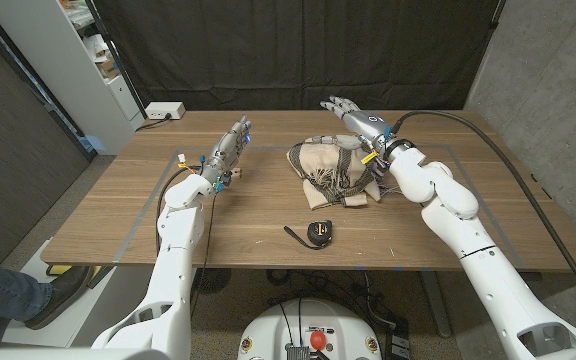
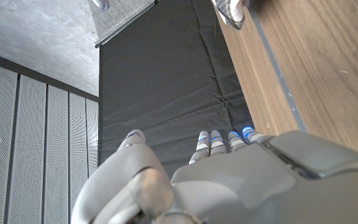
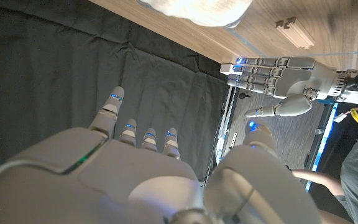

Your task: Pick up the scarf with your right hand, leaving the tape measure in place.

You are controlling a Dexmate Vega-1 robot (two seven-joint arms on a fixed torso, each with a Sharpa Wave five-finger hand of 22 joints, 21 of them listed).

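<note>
Right hand [image 1: 353,112] open, just behind the scarf [image 1: 330,172].

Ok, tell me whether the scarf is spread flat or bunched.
Bunched: the scarf sits in a crumpled heap on the table.

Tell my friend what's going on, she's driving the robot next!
Right hand: open, fingers spread, holding nothing, beside the far right of the beige patterned fabric scarf.
Left hand: open, holding nothing, over the left side of the wooden table.
The scarf lies bunched at the table's middle. The small black and yellow tape measure sits nearer the robot, apart from the scarf, its black wrist strap sticking out.
Done: nothing picked up yet.
Left: grip the scarf with the right hand and lift it, leaving the tape measure alone.
</note>
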